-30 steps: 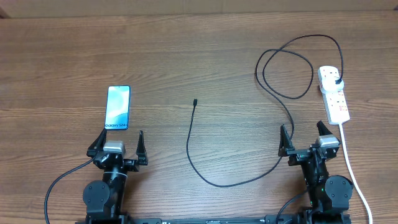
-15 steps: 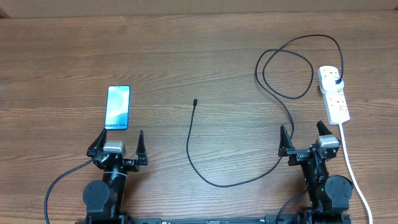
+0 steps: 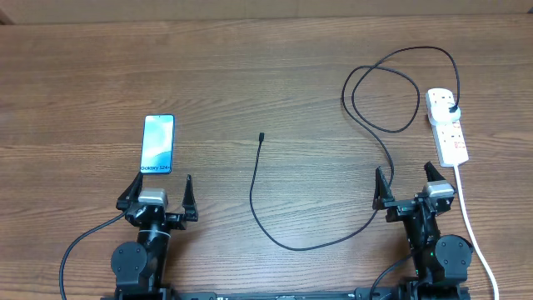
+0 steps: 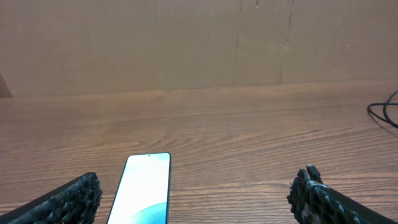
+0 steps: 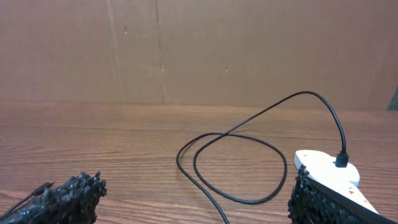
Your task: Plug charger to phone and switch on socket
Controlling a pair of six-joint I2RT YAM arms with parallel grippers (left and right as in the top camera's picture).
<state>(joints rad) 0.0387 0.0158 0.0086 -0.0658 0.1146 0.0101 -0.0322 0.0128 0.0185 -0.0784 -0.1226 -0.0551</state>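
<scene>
The phone (image 3: 158, 144) lies flat at the left with its blue-teal screen up, just beyond my left gripper (image 3: 158, 193), which is open and empty; the left wrist view shows the phone (image 4: 144, 190) between the fingertips' line of sight. The black charger cable (image 3: 275, 225) runs from its small connector tip (image 3: 261, 135) at mid-table, loops right, and ends in a black plug (image 3: 450, 108) seated in the white socket strip (image 3: 447, 127). My right gripper (image 3: 409, 185) is open and empty, just near of the strip. The right wrist view shows the cable loop (image 5: 236, 168) and strip (image 5: 326, 171).
The strip's thick white cord (image 3: 475, 229) runs down the right side past the right arm to the table's front edge. A cardboard wall (image 4: 186, 43) stands behind the wooden table.
</scene>
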